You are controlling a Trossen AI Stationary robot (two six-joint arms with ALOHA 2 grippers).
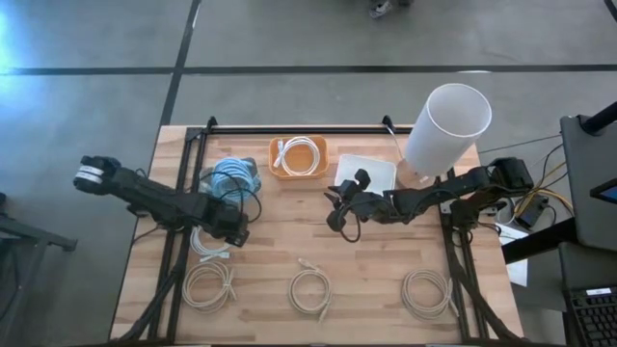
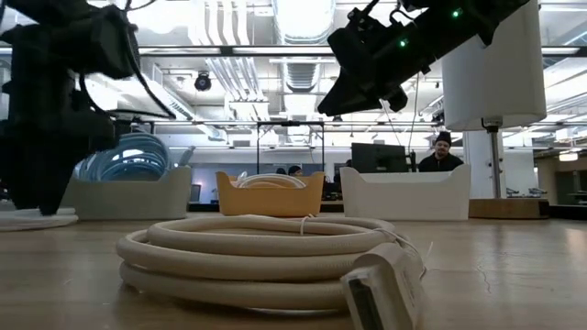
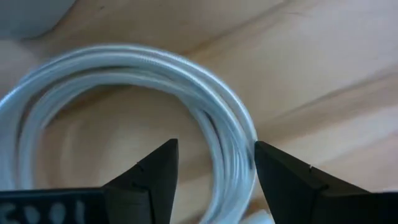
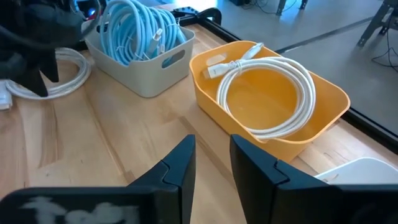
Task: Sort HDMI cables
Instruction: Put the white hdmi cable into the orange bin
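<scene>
Left claw [image 1: 228, 234] is low over a white cable coil [image 1: 209, 241] on the table [image 1: 366, 270], just in front of the grey bin [image 1: 205, 183]. Its fingers [image 3: 155, 174] stand apart, straddling one side of the coil's strands; whether they touch the cable I cannot tell. The coil is thin, glossy white, wound in a loose round of several turns.

Right claw [image 1: 336, 210] hangs above the table's middle, near the white tray [image 1: 379, 172]. Its fingers [image 4: 180, 165] are slightly apart with nothing between them.

Light blue cables [image 1: 234, 176] are heaped in the grey bin, loops tangled, one connector showing. One white cable [image 1: 301, 154] lies coiled flat in the orange bin [image 1: 276, 172], its plug ends at the rim.

Three beige coils lie along the table's front edge, well apart: left beige coil [image 1: 209, 286], middle beige coil [image 1: 310, 289], right beige coil [image 1: 427, 292]. Each is a neat round ring with a short tail.

A tall white cylinder [image 1: 446, 130] stands at the table's back right.
</scene>
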